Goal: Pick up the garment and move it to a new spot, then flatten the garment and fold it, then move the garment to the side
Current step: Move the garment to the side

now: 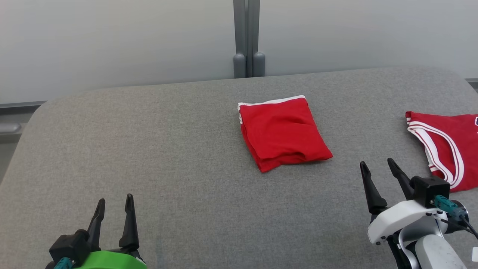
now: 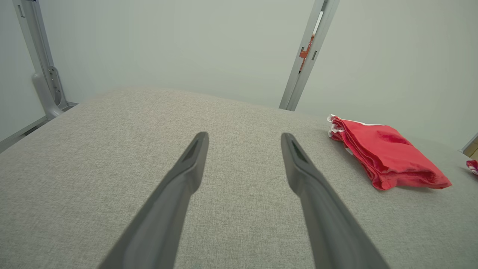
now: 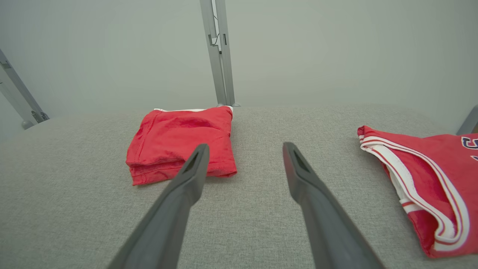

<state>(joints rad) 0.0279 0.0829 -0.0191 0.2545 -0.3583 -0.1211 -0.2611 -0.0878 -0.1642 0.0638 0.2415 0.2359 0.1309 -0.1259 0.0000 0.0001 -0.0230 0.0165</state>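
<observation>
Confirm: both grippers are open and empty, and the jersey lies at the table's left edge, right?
Wrong side: the head view shows the jersey at the table's right edge. The left gripper and right gripper are open and empty, as stated.

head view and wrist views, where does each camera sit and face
Head view: on the head, facing down at the grey table; open left gripper lower left, open right gripper lower right.
Left wrist view: on the left wrist, along its own fingers, across the table.
Right wrist view: on the right wrist, along its own fingers, between two garments.
Shared: all show the folded red garment; head and right wrist, the red jersey.
</observation>
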